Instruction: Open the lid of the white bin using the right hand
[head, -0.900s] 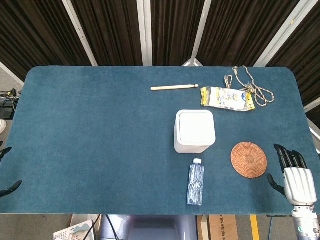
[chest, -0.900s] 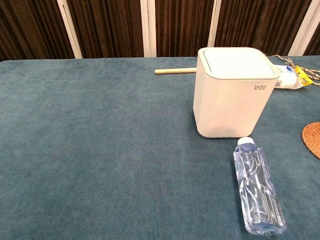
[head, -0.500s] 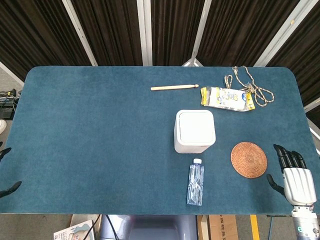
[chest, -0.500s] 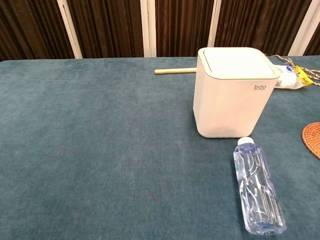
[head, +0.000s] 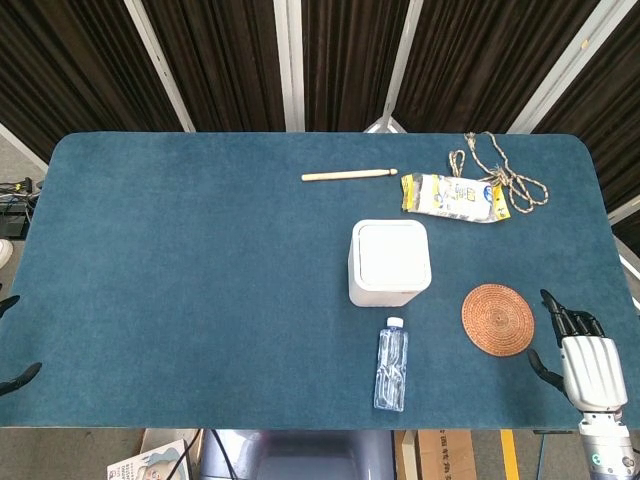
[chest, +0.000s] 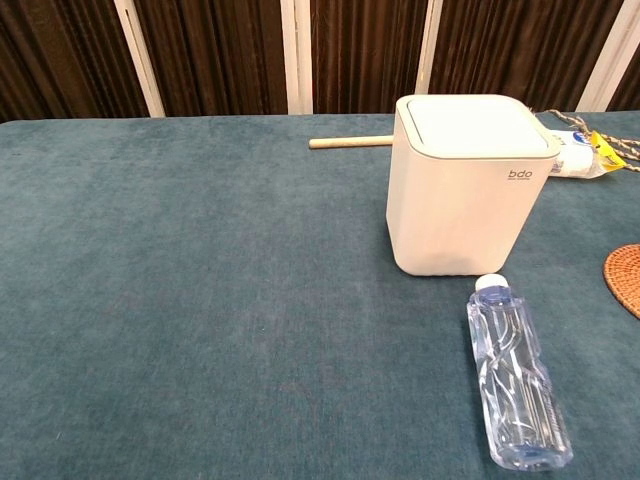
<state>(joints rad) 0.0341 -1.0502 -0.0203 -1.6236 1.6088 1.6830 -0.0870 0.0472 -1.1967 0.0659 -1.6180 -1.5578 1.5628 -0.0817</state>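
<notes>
The white bin (head: 389, 262) (chest: 466, 185) stands upright right of the table's middle, its flat lid (head: 391, 251) (chest: 473, 125) closed. My right hand (head: 579, 354) hovers at the table's near right corner, well right of the bin, fingers spread and holding nothing. Only dark fingertips of my left hand (head: 12, 340) show at the head view's left edge, off the table. The chest view shows neither hand.
A clear water bottle (head: 392, 365) (chest: 515, 378) lies just in front of the bin. A woven coaster (head: 497, 319) sits between the bin and my right hand. Behind the bin lie a wooden stick (head: 349, 175), a snack packet (head: 453, 197) and a rope (head: 503, 170).
My right hand has shifted slightly left and toward the near edge. Bin and other objects have not moved.
</notes>
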